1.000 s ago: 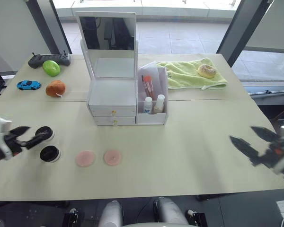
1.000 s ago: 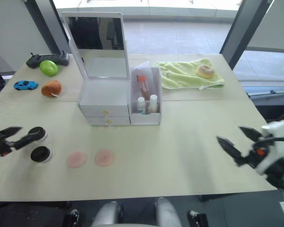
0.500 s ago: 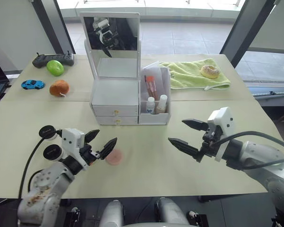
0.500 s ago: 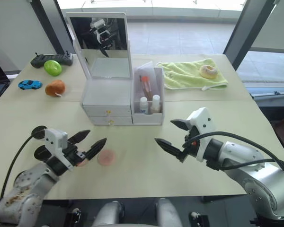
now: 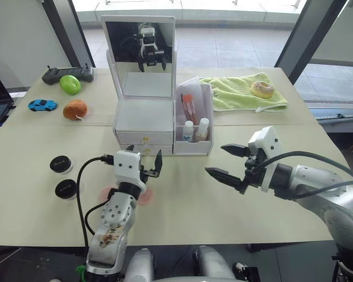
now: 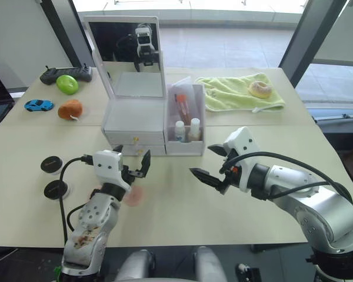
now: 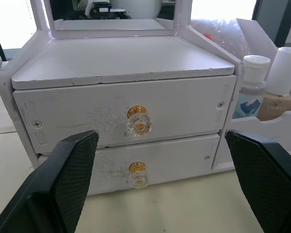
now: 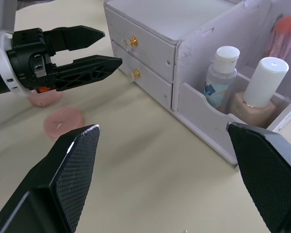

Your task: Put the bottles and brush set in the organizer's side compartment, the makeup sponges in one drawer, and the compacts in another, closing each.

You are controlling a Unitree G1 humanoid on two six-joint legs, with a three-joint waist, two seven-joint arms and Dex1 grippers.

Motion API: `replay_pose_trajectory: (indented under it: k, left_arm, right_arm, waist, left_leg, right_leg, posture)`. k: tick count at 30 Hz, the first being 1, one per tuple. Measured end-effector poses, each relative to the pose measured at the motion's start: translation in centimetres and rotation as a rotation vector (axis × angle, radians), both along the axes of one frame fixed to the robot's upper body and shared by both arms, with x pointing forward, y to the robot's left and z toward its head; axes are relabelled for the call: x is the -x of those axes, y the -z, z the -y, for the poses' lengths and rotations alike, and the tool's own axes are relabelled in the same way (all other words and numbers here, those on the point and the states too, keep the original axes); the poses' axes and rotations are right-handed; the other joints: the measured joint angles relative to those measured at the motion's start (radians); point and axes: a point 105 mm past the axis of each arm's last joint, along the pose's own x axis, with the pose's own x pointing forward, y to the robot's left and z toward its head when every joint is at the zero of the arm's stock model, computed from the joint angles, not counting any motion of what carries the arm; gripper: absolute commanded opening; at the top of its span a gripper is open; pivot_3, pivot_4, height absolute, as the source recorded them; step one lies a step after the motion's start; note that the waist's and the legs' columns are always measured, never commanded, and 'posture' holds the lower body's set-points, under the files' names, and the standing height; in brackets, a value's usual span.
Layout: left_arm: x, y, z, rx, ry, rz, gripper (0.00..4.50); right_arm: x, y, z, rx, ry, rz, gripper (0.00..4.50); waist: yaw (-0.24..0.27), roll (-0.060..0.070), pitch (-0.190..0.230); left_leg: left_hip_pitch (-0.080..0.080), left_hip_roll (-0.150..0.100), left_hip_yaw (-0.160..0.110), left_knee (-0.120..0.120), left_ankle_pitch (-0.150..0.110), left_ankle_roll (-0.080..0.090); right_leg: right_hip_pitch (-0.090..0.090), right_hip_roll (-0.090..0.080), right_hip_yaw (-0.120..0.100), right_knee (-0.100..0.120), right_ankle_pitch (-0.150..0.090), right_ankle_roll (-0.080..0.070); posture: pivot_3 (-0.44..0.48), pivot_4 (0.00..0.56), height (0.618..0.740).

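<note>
- Organizer [image 5: 144, 120] on worktop [image 5: 235, 223]: two drawers, both closed.
- Side compartment: two bottles [image 5: 193, 130], one brush set [image 5: 187, 107].
- Two compacts [image 5: 63, 177] at worktop's left.
- Two sponges [image 8: 63, 121] beneath left pincer [image 5: 145, 167].
- Left pincer, right pincer [image 5: 229, 161]: both wide open, empty.

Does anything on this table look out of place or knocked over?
Nothing is spilled or tipped. The oddest sight is a doughnut lying on a green towel to the right of the organizer, far from any makeup. Two pink sponges lie loose on the table, and both drawers are shut.
</note>
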Motion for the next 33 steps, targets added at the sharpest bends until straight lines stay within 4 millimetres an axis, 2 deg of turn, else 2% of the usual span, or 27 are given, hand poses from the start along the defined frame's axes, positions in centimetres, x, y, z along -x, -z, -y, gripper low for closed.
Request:
replay_pose_trajectory:
  k: [4, 10, 17, 28, 31, 33]
  left_arm:
    - [-0.7, 0.3, -0.3, 0.007, -0.035, 0.003, 4.50]
    - [-1.6, -0.9, -0.3, 0.026, -0.045, 0.061, 4.50]
    - [-2.0, -0.9, -0.4, 0.041, -0.058, 0.066, 4.50]
    - [-2.3, -0.2, -0.7, 0.029, -0.074, 0.039, 4.50]
    - [-2.3, -0.1, -0.7, 0.028, -0.072, 0.037, 3.87]
    - [-2.4, -0.3, -0.6, 0.027, -0.069, 0.041, 3.26]
  right_arm:
    - [-0.2, 0.0, 0.2, 0.003, 0.007, 0.001, 4.44]
    - [-0.5, 0.1, 0.4, 0.011, 0.020, -0.001, 4.44]
    - [-0.6, 0.2, 0.6, 0.019, 0.026, -0.001, 4.44]
    - [-0.5, 0.1, 0.4, 0.017, 0.008, 0.001, 4.44]
    - [-0.5, 0.0, 0.4, 0.016, 0.007, 0.004, 4.50]
    - [-0.5, 0.0, 0.4, 0.016, 0.007, 0.004, 4.50]
  waist:
    - [0.001, 0.001, 0.000]
    - [0.005, 0.001, 0.000]
    - [0.005, 0.001, 0.000]
    - [0.005, 0.001, 0.000]
    - [0.006, 0.001, 0.000]
    - [0.006, 0.001, 0.000]
  left_leg:
    - [0.000, 0.000, 0.000, 0.000, 0.000, 0.000]
    - [0.000, -0.001, 0.000, 0.001, 0.000, 0.000]
    - [0.000, -0.001, 0.000, 0.001, 0.000, 0.000]
    - [0.000, -0.001, 0.000, 0.001, 0.000, 0.000]
    - [0.000, -0.001, 0.000, 0.001, 0.000, 0.000]
    - [0.000, -0.001, 0.000, 0.001, 0.000, 0.000]
  right_leg:
    - [0.000, 0.000, 0.000, 0.000, 0.000, 0.000]
    - [0.000, 0.000, 0.000, 0.000, 0.000, 0.000]
    - [0.000, 0.000, 0.000, 0.000, 0.000, 0.000]
    - [0.000, 0.000, 0.000, 0.000, 0.000, 0.001]
    - [0.000, 0.000, 0.000, 0.000, 0.000, 0.001]
    - [0.000, 0.000, 0.000, 0.000, 0.000, 0.001]
  posture:
    - [0.000, 0.150, 0.740]
    - [0.000, 0.150, 0.740]
    - [0.000, 0.150, 0.740]
    - [0.000, 0.150, 0.740]
    - [0.000, 0.150, 0.740]
    - [0.000, 0.150, 0.740]
